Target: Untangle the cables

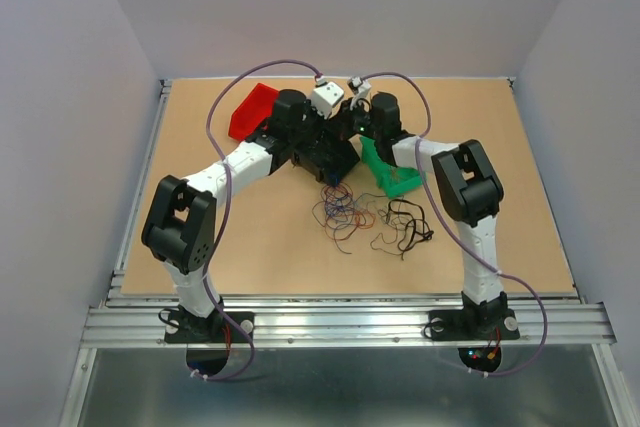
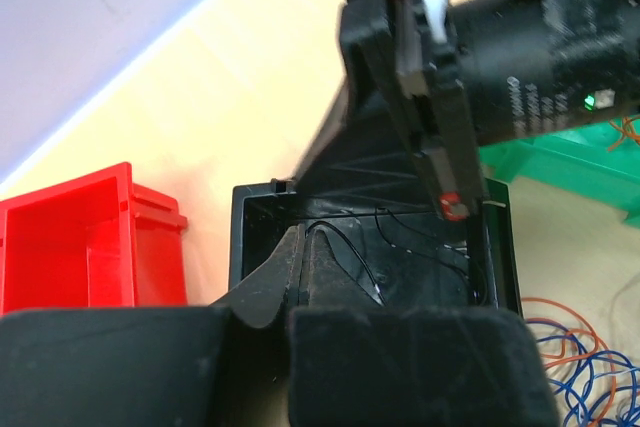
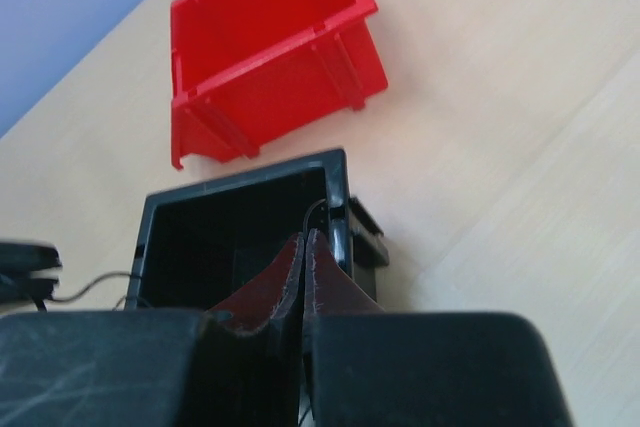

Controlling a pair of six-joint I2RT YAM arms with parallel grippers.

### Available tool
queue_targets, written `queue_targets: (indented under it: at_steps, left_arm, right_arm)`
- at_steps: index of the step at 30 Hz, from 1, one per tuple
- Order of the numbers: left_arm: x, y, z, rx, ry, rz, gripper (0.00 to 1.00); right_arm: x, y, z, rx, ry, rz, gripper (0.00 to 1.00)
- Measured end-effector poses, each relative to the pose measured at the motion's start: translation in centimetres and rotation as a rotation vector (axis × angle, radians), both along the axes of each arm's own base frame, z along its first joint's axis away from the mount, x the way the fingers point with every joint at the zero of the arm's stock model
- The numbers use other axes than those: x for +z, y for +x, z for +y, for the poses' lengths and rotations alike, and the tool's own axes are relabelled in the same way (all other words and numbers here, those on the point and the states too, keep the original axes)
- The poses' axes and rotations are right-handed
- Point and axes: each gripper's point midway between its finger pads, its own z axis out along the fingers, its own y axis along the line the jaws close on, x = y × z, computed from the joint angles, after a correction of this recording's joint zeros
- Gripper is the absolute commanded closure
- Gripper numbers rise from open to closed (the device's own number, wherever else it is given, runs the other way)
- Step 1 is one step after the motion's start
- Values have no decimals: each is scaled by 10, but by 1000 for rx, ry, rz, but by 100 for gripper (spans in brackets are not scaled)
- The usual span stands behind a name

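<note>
The cables lie as a loose tangle of blue, orange and red strands on the table, with a black strand to their right; a part shows in the left wrist view. Both arms meet over a black bin. My left gripper is shut, and a thin black cable runs from its tips into the bin. My right gripper is shut too, at the bin's rim, with a thin black strand looping from its tips. The left wrist view shows the right gripper from outside.
A red bin stands behind and left of the black one, open side up. A green bin stands to the right. Lilac arm cables arc over the table's back.
</note>
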Motion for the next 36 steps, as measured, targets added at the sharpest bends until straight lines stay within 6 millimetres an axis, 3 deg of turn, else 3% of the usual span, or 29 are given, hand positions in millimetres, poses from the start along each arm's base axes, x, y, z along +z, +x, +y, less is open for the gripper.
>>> queue_targets:
  at_steps: [4, 11, 15, 19, 20, 24, 28, 31, 36]
  left_arm:
    - [8, 3, -1, 9, -14, -13, 100]
    - [72, 21, -14, 14, -128, -139, 100]
    - [79, 29, -17, 6, -170, -178, 100]
    - [52, 37, -14, 7, -177, -163, 100]
    - [40, 40, -10, 12, -172, -146, 100]
    - [-3, 46, 5, 32, -163, -97, 100]
    - [-40, 49, 19, 47, -155, -50, 100]
    - [-47, 51, 23, 40, -162, -46, 100]
    - [-38, 50, 15, -5, -196, -94, 100]
  right_arm:
    - [-8, -13, -5, 2, -21, 19, 100]
    - [-4, -40, -4, 13, -45, 8, 100]
    - [-6, -48, -1, 15, -59, -9, 99]
    - [-18, -52, -2, -3, -85, 4, 96]
    - [-20, -52, -4, -9, -90, 6, 91]
    - [-23, -49, -6, -35, -97, 9, 85]
    - [-23, -45, -9, -64, -102, 8, 68]
    - [-25, -44, -12, -86, -102, 5, 65]
    - [-34, -53, -21, -110, -103, 21, 55]
